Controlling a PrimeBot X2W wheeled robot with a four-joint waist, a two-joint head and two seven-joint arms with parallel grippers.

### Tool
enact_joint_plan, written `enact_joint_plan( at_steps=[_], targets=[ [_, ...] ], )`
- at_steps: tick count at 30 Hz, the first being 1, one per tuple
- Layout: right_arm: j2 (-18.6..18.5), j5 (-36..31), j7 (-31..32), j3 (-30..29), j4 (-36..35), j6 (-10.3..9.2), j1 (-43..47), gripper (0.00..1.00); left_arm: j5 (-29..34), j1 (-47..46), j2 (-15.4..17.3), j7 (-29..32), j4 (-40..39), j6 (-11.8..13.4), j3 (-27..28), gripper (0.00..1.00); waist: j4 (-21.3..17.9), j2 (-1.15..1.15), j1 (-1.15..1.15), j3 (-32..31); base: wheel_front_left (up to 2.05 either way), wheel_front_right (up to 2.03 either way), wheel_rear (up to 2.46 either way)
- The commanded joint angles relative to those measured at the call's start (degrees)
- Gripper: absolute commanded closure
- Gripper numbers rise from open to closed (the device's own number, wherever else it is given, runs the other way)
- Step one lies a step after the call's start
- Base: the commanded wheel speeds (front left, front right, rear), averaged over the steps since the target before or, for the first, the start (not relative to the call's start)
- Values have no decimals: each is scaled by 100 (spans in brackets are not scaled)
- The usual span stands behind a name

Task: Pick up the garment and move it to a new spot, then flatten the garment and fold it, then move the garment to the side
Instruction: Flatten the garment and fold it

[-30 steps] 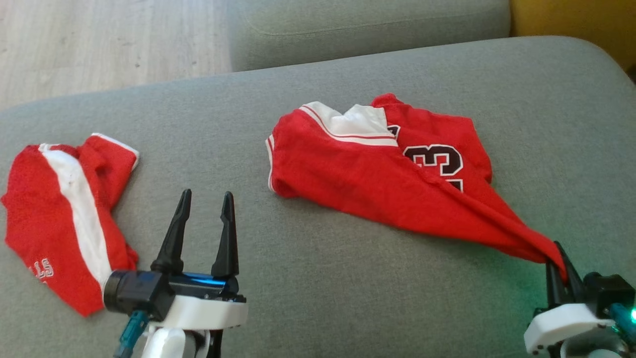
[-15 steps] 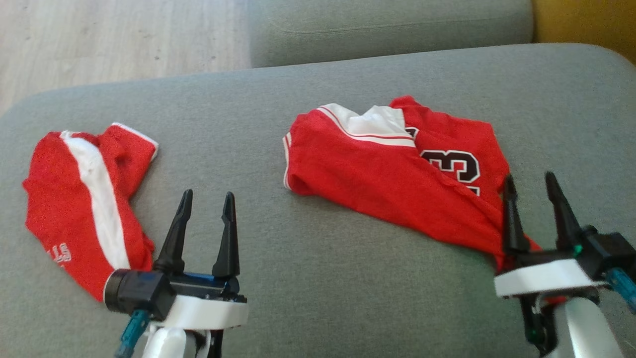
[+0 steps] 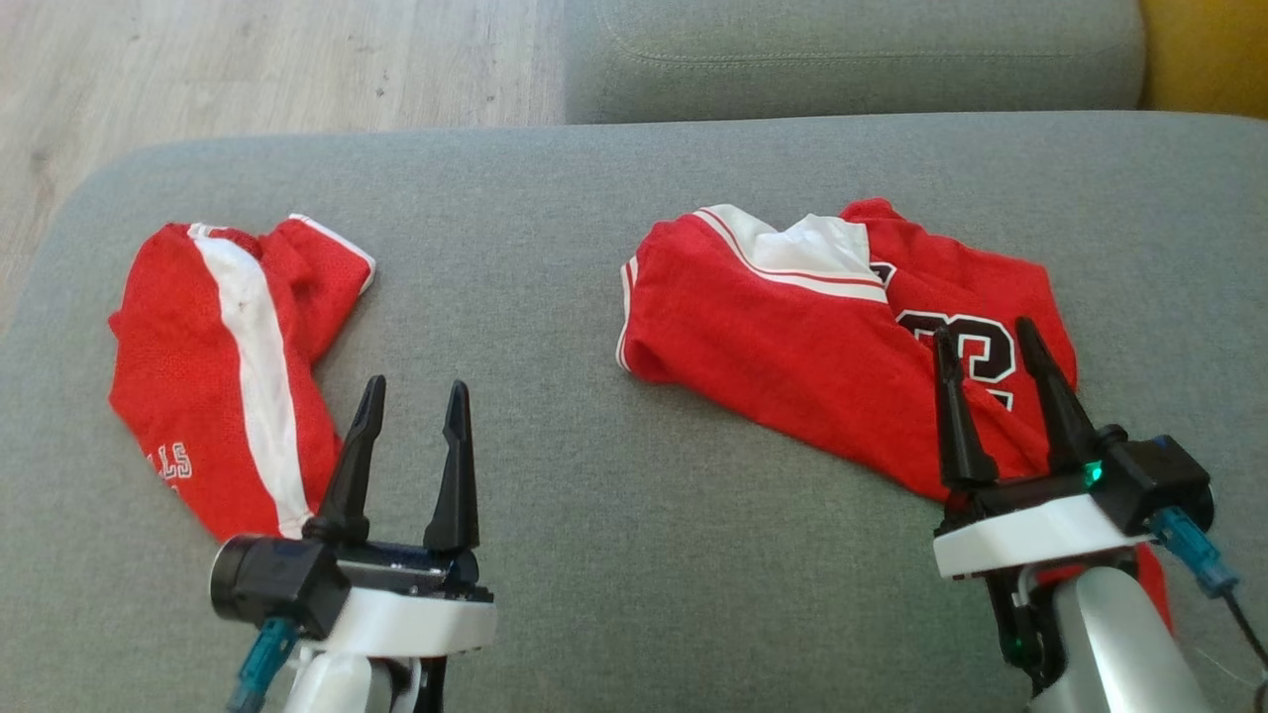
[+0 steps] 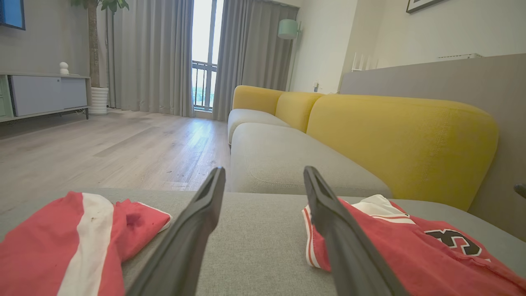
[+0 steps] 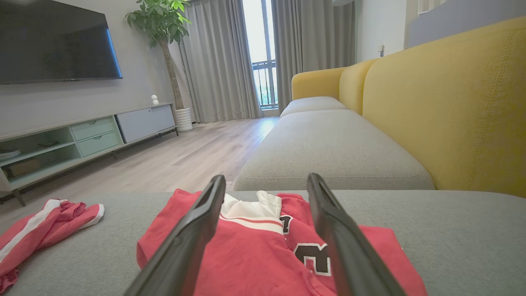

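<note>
The garment [image 3: 773, 347] is a red jersey with white trim and a dark number. It lies crumpled on the right half of the grey sofa cushion [image 3: 555, 248]. My right gripper [image 3: 986, 329] stands open over the jersey's near right end, with nothing between its fingers. In the right wrist view the jersey [image 5: 254, 255] lies below and ahead of the open gripper [image 5: 266, 176]. My left gripper [image 3: 416, 384] is open and empty above bare cushion, between the jersey and a pair of red shorts. The left wrist view has the jersey [image 4: 411, 246] to the right of that gripper [image 4: 264, 169].
Red shorts with a white stripe [image 3: 198, 366] lie crumpled at the cushion's left end, also in the left wrist view [image 4: 49, 246] and the right wrist view [image 5: 41, 230]. A second grey cushion [image 3: 852, 59] lies beyond. A yellow backrest [image 5: 452, 102] runs along the right. Wooden floor [image 3: 248, 59] lies past the far left edge.
My right gripper let go of the jersey's stretched corner, opened, and came up over the jersey's near end. The corner has slackened. The camera has turned; the left gripper has moved slightly.
</note>
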Motion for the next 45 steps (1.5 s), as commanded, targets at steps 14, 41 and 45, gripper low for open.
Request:
enact_joint_plan(
  at_steps=[14,41,45],
  targets=[
    [-34,443,774,-166,960,43,-1388,0,-19,-436,5,-28,-161,-36,-185,0,470,0,0,541,0,0,0],
    [-34,792,277,190,3646,43,-3103,100,-78,-567,5,-28,70,-25,-344,0,844,0,0,694,0,0,0],
    [-34,1264,112,858,3267,43,-3008,100,-80,-512,5,-28,85,-14,-340,0,799,0,0,576,0,0,0]
  ],
)
